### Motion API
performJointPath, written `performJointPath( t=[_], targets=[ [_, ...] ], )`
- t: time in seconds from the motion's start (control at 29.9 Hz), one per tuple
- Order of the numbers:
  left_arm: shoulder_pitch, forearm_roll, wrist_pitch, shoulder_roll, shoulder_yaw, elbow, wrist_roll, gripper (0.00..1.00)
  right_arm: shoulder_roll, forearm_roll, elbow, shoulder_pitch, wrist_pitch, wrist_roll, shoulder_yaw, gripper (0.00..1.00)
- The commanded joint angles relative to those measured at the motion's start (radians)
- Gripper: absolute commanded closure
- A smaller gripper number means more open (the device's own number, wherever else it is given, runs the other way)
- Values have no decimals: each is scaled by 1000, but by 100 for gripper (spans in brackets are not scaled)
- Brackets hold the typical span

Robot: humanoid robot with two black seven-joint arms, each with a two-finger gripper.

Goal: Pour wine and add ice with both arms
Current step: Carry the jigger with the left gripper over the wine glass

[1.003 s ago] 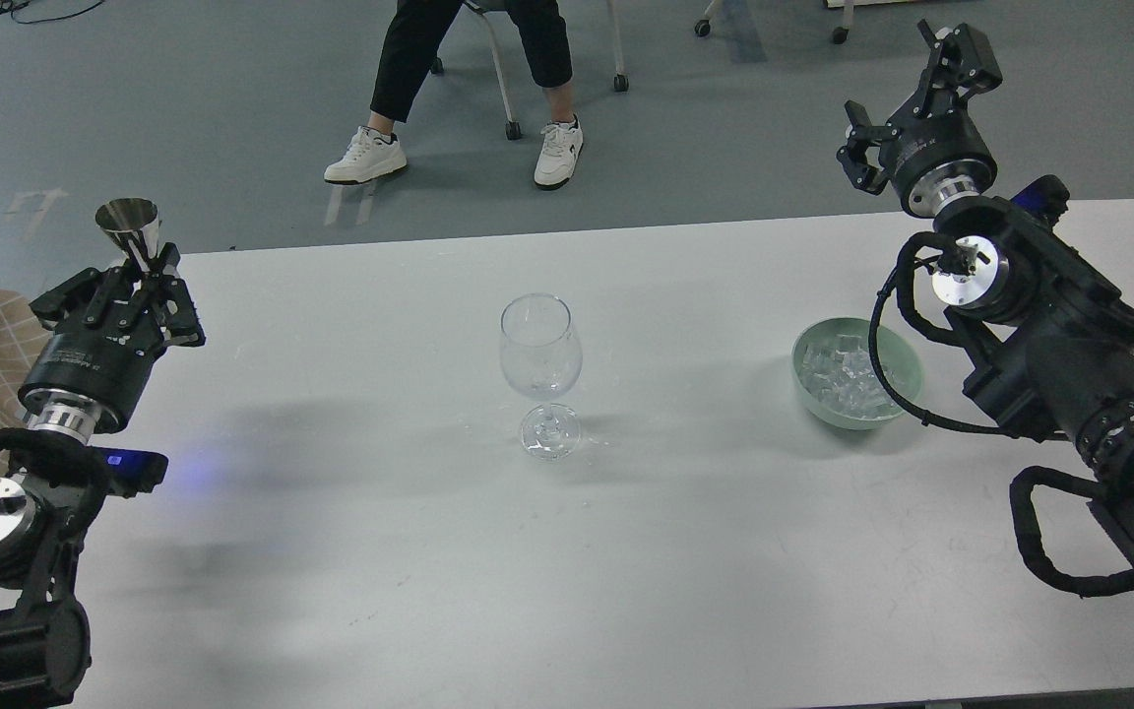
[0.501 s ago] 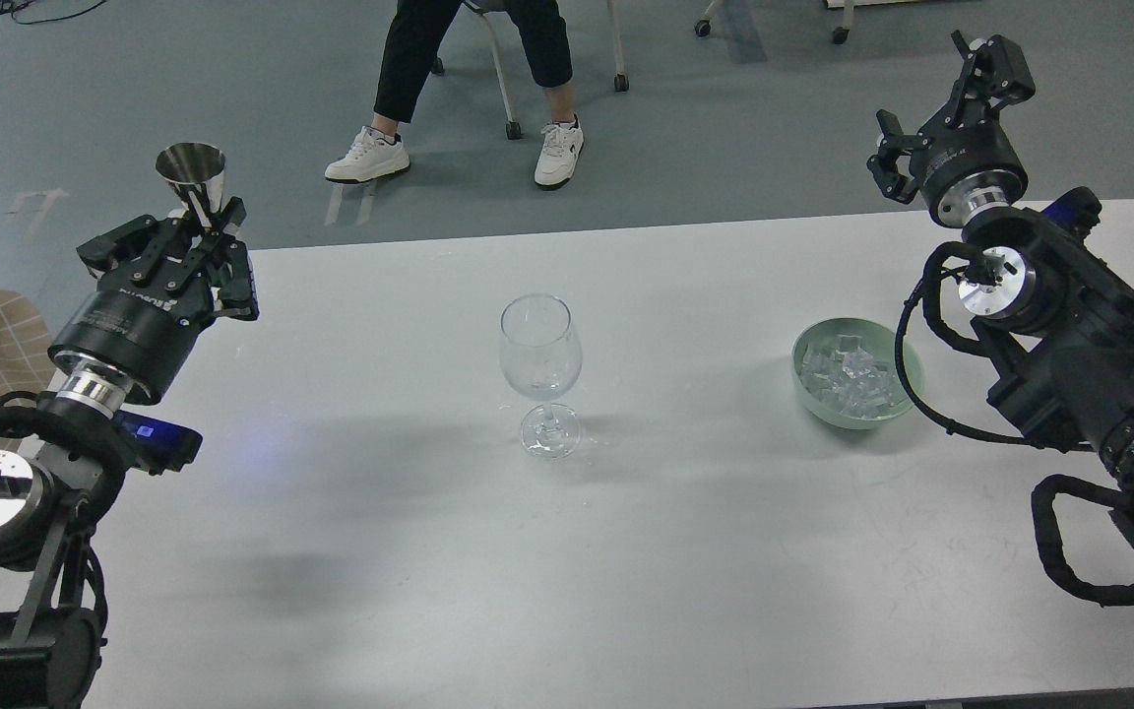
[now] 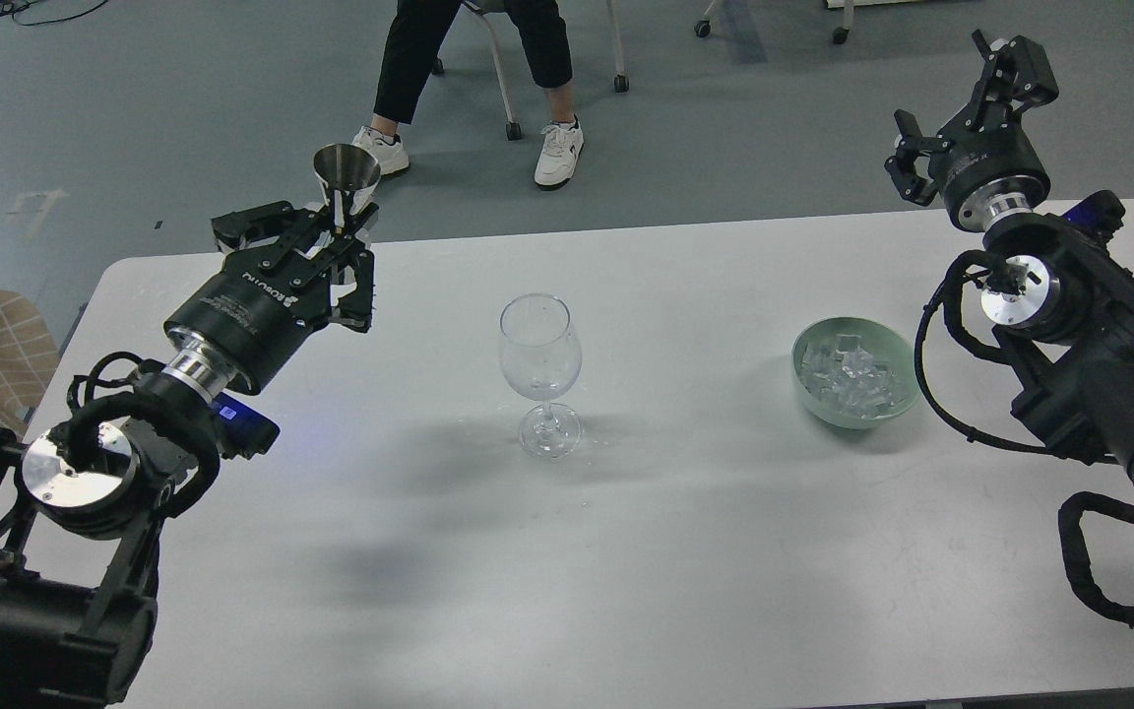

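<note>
One view, head. One wine glass (image 3: 540, 372) mid-table, looks empty; one green bowl (image 3: 907, 379) of ice (image 3: 848, 382), many cubes. Left gripper (image 3: 336, 231) clamped on one steel cup (image 3: 346, 172), upright, wine unseen inside. Right gripper (image 3: 961, 103) spread wide, empty, bowl well below fingers. Pour step judged pending: carry cup over glass rim, tilt.

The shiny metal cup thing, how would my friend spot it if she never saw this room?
Start at the big white table and look to its far left corner, where the black left gripper reaches in. Pinched in that gripper, mouth up, is a small silver cone-shaped metal cup. It is the only metal vessel: the clear wine glass and pale green bowl of ice both stand on the table.
</note>
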Motion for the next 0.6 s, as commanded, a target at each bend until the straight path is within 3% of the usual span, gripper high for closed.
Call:
performJointPath(
  t=[0.0,0.2,0.57],
  targets=[
    [-12,31,-1,-12,20,-3,16,90,-7,0,2,-7,-1,0,2,0],
    [-23,68,0,-15,101,-30,22,90,-16,0,2,-10,-1,0,0,0],
    [-24,181,0,-41,122,-27,45,90,-18,0,3,-22,-1,0,5,0]
  ],
)
